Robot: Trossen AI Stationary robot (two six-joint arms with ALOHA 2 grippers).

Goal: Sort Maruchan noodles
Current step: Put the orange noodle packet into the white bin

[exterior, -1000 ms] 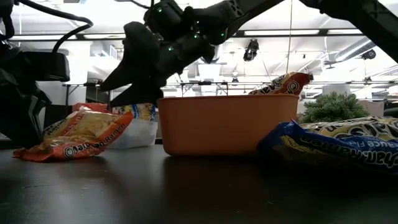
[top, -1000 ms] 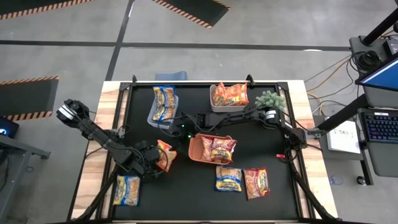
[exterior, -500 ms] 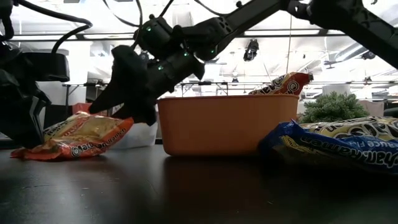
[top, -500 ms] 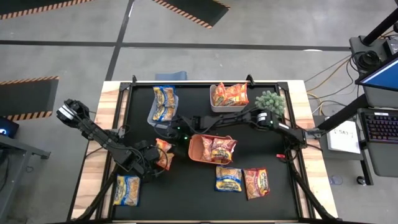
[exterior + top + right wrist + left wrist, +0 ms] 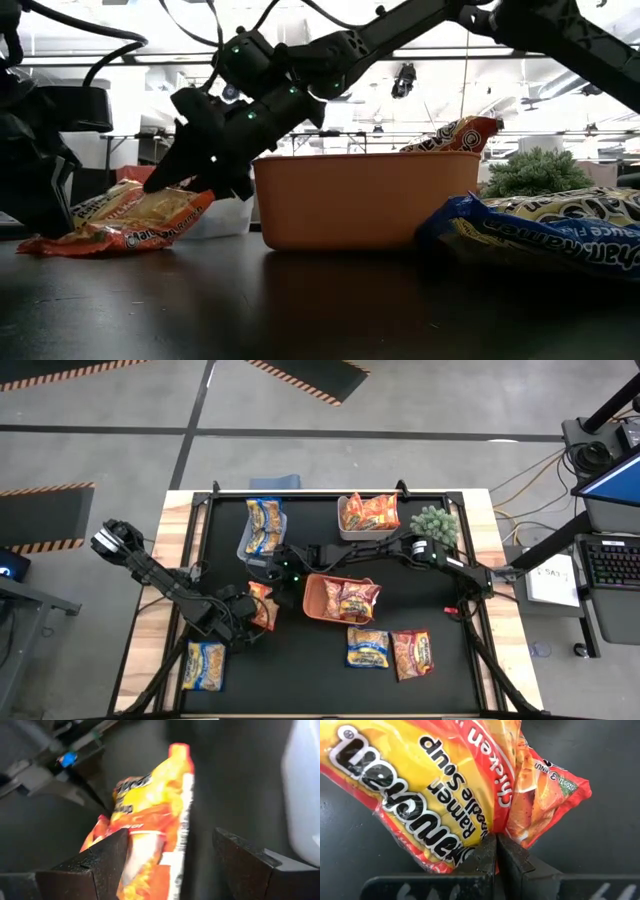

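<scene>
Since a second ago, the right gripper (image 5: 165, 862) has dropped beside the orange bin (image 5: 318, 600), fingers spread astride the orange noodle packet (image 5: 262, 607). Pinched by the closed left gripper (image 5: 496, 851), the packet is probably propped for a handover.

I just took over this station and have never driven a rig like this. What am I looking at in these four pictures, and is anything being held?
Two dark robot arms work at a black table. The overhead picture shows everything; the low one looks across the tabletop; the other two look out from each arm's wrist. The left gripper is shut on the edge of an orange noodle packet. The right gripper is open, with its fingers either side of that same packet. An orange bin, a clear bin and a white bin hold packets. Three more packets lie loose near the table's front edge, and a small plant stands at the back.
</scene>
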